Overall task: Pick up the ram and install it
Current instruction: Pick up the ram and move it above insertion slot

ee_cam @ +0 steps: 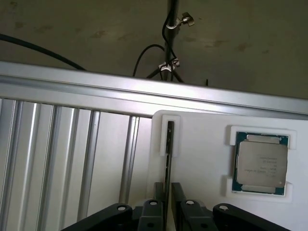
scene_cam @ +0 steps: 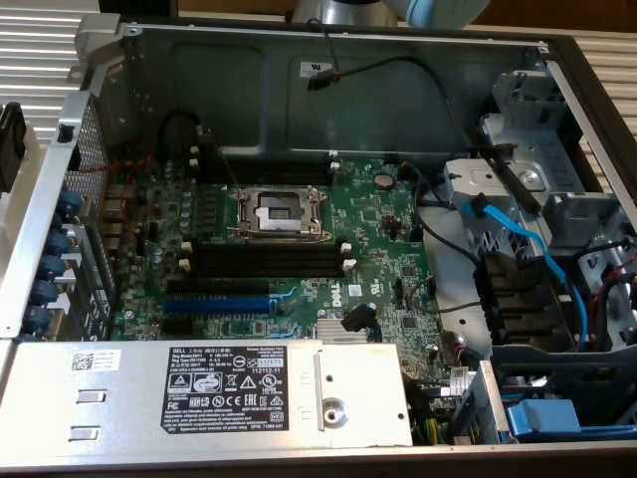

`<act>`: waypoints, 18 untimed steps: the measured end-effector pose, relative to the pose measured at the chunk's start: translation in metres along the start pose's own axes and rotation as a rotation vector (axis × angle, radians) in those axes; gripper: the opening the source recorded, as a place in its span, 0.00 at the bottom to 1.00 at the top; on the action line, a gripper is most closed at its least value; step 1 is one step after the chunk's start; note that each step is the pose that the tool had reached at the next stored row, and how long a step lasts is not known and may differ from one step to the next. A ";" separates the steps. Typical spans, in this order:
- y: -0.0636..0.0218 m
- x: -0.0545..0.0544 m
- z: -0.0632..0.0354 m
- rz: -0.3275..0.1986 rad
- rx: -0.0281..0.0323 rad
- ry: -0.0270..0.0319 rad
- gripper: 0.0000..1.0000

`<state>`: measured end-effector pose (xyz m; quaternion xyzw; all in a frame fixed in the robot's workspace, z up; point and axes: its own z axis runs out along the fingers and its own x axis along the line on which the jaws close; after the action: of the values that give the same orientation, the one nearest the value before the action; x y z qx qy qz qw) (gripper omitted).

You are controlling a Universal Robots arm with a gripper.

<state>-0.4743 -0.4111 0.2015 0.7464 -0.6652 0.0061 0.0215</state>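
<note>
Item, your gripper [ee_cam: 168, 186]: black, with two fingers [ee_cam: 159, 195] parted and set one to each side of the ram [ee_cam: 169, 144]. A thin gap appears to remain on both sides, though the view is too tight there to be sure that neither pad touches. Item, the ram: a thin dark stick seen edge-on, standing upright in a narrow slot of a white holder [ee_cam: 202, 127], seated in it and not lifted. Item, same holder: a processor [ee_cam: 260, 162], silver lid on a green board, lying flat in its own square recess, well apart from the ram. The holder rests on a ribbed aluminium table [ee_cam: 57, 159] with a bright rail [ee_cam: 96, 89] along its edge. Beyond that, a stand [ee_cam: 169, 43] with black cables sits on the floor. Item, in the exterior view you have the open computer case [scene_cam: 398, 90]. It holds a green motherboard [scene_cam: 398, 269], a metal-framed CPU socket [scene_cam: 279, 212] and long black memory slots [scene_cam: 264, 261] with white end clips just beside the socket. A blue expansion slot [scene_cam: 217, 303] lies next to those, and a labelled grey power supply [scene_cam: 219, 383] runs along the near edge.
</note>
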 end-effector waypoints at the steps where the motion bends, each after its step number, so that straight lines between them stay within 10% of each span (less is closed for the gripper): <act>1: 0.0000 0.000 0.0000 0.000 0.0000 0.0000 0.17; 18: 0.0001 0.001 0.0000 0.000 0.0001 -0.0004 0.17</act>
<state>-0.4743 -0.4119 0.2015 0.7464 -0.6652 0.0060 0.0214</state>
